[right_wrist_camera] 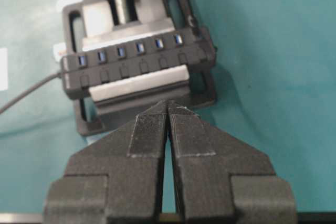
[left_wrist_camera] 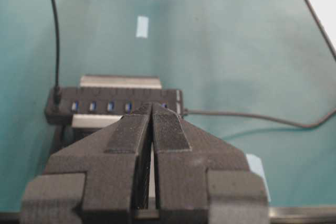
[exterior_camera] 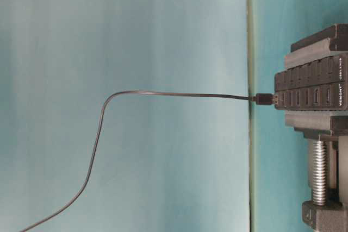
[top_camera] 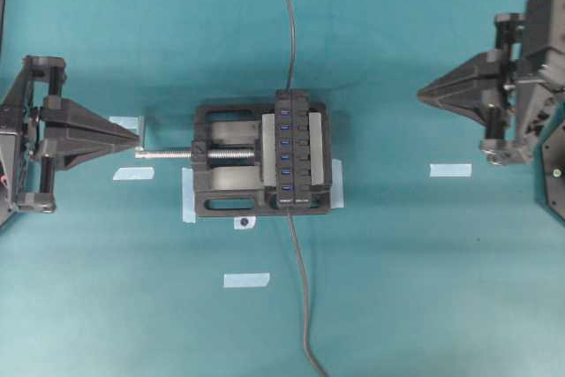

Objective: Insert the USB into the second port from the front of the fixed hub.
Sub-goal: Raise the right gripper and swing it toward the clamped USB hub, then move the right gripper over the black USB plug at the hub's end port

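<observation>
Teal cloth point(top_camera: 88, 306) is covering the table. Left of the hub, the left black pincer point(top_camera: 137, 136) is hovering clenched on nothing, its tip just beside the end of the silver screw of the wide black vise point(top_camera: 212, 196).

The vise is clamping the fixed hub point(top_camera: 303, 147), a long narrow black bar with blue ports. The USB point(exterior_camera: 265, 99), a small dark plug on a thin dark grey cable, appears to be sitting at the hub's far end, with its cable running away beyond the hub. A similar dark cable point(top_camera: 300, 289) is leaving the hub's near end. The second port from the near end is looking empty.

Well to the right of the hub, the right black pincer point(top_camera: 422, 93) is also hanging clenched and empty.

Judging by this, the approach is only beginning. Next, one pincer needs to be opening, gripping the plug and carrying it along the row.

Only the table-level view is showing the plug side-on against the ports. The overhead view alone is showing both arms.
</observation>
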{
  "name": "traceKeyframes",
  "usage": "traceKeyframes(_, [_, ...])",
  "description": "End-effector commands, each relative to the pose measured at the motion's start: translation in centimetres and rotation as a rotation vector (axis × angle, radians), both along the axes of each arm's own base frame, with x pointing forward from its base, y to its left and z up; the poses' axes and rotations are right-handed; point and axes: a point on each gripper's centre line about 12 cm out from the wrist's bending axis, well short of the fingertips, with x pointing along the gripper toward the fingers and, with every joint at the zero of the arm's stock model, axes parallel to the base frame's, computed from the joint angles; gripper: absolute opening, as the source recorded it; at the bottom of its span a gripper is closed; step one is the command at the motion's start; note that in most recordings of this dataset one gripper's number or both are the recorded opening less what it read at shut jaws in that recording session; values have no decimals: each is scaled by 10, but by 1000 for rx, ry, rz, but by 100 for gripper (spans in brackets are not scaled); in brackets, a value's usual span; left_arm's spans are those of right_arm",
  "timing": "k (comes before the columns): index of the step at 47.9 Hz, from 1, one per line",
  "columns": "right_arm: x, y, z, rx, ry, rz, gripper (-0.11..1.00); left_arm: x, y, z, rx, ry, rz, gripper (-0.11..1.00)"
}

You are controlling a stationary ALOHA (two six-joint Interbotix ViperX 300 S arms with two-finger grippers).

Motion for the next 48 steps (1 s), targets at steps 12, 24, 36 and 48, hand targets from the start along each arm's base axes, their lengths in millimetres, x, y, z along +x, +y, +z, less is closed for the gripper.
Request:
traceKeyframes(12, [36,-16,6,-27,64,-14,6,4,0,8,0,-18,-2,0])
traceKeyframes(24, [60,-30,3,-32,102,-33,6,5,-2,9,-8,-14,-6,0])
traceKeyframes(36, [85,-42,-12,-36,212,-23,6,4,-4,6,-36,17,-10,0])
traceKeyframes(48, [110,-49,-19,-88,276,31,6,4,-4,6,-35,33,-10,0])
